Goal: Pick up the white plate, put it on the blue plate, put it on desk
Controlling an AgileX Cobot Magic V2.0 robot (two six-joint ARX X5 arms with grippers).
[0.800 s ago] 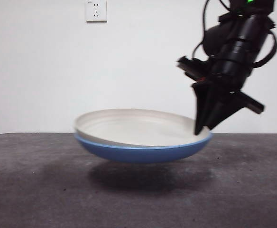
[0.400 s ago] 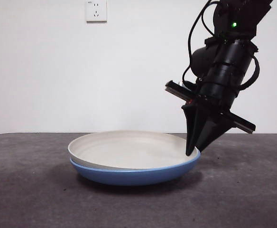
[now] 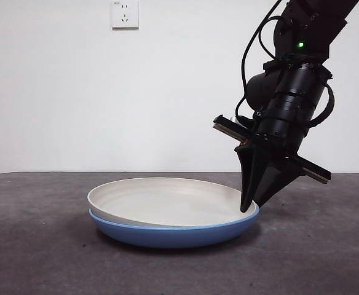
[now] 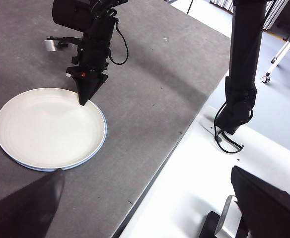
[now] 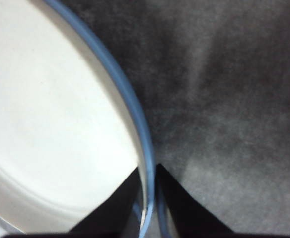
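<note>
Resting inside the blue plate (image 3: 173, 232), the white plate (image 3: 167, 201) sits nested but slightly askew, its rim riding a little above the blue rim on the side farthest from the right tool (image 3: 248, 206) and sinking level with it beside the tool. Both plates sit on the bench (image 3: 38, 258), the blue one's base touching the dark mottled surface. The right tool comes down steeply from above onto the stacked rims; in the right wrist view its two black jaws stand close together, clenched on the rims of both plates, with one jaw over the cream inside and the other outside the blue edge (image 5: 135, 124). The left tool (image 4: 150, 208) waits well apart from the plates, its jaws spread wide and grasping nothing. Seen from the left wrist view, the plates (image 4: 50, 129) lie well in from the bench's edge, with bare surface on every side of them, and beyond that edge a white base carries an arm column. On the wall behind the plates a white socket (image 3: 124, 13) is mounted high.
</note>
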